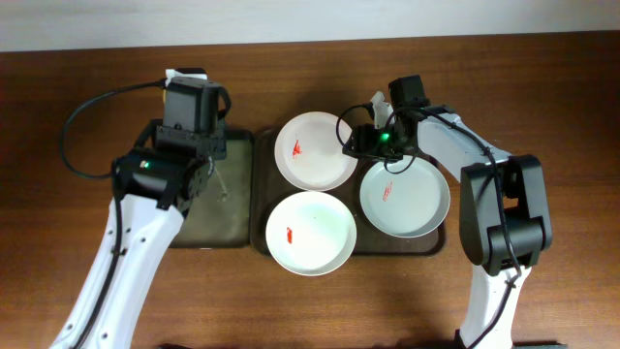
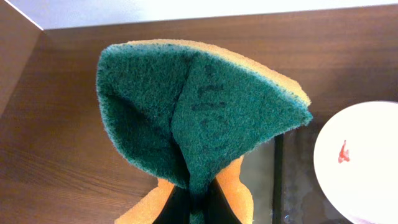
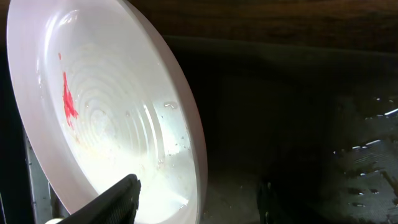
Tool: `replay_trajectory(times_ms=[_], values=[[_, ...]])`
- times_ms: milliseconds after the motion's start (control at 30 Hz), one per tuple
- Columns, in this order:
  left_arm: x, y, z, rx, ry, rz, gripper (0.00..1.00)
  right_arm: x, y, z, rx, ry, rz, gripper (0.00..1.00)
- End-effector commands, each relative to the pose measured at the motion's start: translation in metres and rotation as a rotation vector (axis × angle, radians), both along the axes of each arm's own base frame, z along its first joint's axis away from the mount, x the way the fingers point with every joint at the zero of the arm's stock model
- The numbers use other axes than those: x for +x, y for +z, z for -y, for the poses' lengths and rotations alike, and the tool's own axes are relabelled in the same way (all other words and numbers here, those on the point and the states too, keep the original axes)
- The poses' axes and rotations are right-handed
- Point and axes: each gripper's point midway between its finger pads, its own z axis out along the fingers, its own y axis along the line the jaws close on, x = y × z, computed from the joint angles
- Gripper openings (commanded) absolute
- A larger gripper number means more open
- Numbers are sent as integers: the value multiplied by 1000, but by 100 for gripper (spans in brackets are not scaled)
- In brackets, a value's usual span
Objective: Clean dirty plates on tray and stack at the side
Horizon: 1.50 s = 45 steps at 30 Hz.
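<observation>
Nearest the robot, the front plate point(image 1: 310, 233) on the tray point(image 1: 260, 194) and the right-hand plate point(image 1: 405, 199) just behind it both carry red smears, and nothing is stacked at the side yet. Farther back, the left gripper point(image 2: 193, 208) is clamped on a folded green-and-orange sponge point(image 2: 205, 112) over the smaller tray point(image 1: 237, 213). The right gripper point(image 3: 199, 199) straddles the rim of the smeared rear plate point(image 1: 312, 150), jaws apart and not pinching it. The job looks barely begun, with all three dirty plates left to scrub and stack.
</observation>
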Motion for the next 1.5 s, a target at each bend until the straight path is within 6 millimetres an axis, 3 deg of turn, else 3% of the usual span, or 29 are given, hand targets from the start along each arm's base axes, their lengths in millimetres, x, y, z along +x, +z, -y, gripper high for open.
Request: replay_trajectory(times_ms=[0, 567, 867, 1000, 1133, 1233, 1300, 1400, 1467], values=[[6, -12, 1, -6, 9, -27, 0, 1, -4, 4, -23, 0, 1, 63], [0, -20, 0, 6, 9, -69, 0, 1, -4, 4, -23, 0, 1, 63], [-8, -43, 11, -29, -41, -173, 0, 1, -4, 4, -23, 0, 0, 62], [-4, -58, 18, -48, -61, -214, 0, 1, -4, 4, -23, 0, 0, 52], [9, -66, 27, -72, -79, -205, 0, 1, -4, 4, -23, 0, 0, 36], [24, -67, 32, -86, -93, -168, 0, 1, -4, 4, -23, 0, -1, 13], [32, -53, 27, -93, -79, -129, 0, 1, -4, 4, -22, 0, -1, 4], [51, -18, 3, -84, -48, -38, 0, 1, -3, 3, -19, 0, -2, 4], [63, -11, -1, -58, -67, 6, 0, 1, -3, 3, -19, -2, -3, 4]])
